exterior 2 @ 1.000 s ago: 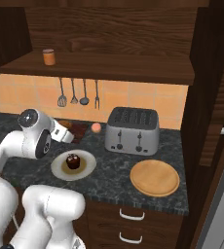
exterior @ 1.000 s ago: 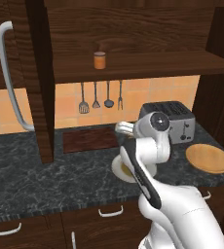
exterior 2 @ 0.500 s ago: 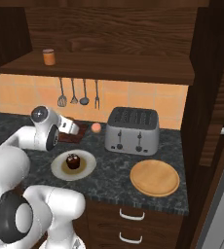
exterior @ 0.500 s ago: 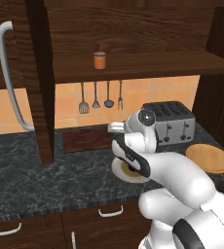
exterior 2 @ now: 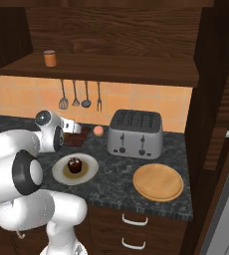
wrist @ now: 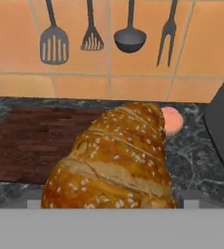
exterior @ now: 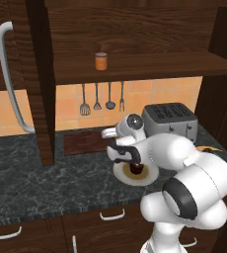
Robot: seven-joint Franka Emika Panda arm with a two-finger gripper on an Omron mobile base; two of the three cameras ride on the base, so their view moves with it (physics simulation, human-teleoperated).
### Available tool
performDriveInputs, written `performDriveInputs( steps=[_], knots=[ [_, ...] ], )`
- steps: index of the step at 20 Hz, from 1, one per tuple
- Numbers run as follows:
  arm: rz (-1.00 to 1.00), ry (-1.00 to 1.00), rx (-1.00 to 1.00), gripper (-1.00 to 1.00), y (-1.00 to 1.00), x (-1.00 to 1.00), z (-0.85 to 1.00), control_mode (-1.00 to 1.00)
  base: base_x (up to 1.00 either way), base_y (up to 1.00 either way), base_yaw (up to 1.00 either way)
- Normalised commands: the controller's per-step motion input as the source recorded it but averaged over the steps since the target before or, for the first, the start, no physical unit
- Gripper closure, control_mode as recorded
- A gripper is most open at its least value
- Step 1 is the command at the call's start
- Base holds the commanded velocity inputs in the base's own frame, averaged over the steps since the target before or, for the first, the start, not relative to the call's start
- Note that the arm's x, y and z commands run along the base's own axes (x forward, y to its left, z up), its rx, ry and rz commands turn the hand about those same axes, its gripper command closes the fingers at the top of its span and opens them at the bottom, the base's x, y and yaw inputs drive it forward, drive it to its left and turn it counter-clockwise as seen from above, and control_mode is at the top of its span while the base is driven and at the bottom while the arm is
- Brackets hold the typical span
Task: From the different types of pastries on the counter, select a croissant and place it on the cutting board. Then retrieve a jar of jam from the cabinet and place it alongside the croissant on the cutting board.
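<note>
Hand clamped on croissant near cutting board, toaster just beyond

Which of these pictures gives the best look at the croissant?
The hand view: the golden, seed-sprinkled croissant looms large and close, ahead of the dark wooden cutting board. In both base views the robot's white arm covers it, so I cannot make it out there.
</note>
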Motion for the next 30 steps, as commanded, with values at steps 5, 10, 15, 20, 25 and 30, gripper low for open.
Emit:
performDriveInputs(
  steps=[5, 10, 15, 20, 25, 30],
  knots=[
    [0.09, 0.15, -0.10, 1.00, 0.20, 0.46, -0.07, -1.00, 0.00, 0.00, 0.00],
    [0.09, 0.07, -0.04, 1.00, 0.06, 0.40, -0.17, -1.00, 0.00, 0.00, 0.00],
    [0.10, 0.01, -0.03, 1.00, 0.01, 0.39, -0.33, -1.00, 0.00, 0.00, 0.00],
    [0.11, 0.00, -0.04, 1.00, 0.01, 0.43, -0.43, -1.00, 0.00, 0.00, 0.00],
    [0.10, 0.00, -0.02, -1.00, 0.03, 0.36, -0.25, -1.00, 0.00, 0.00, 0.00],
    [0.10, 0.00, -0.01, -1.00, 0.03, 0.43, -0.14, -1.00, 0.00, 0.00, 0.00]
  ],
)
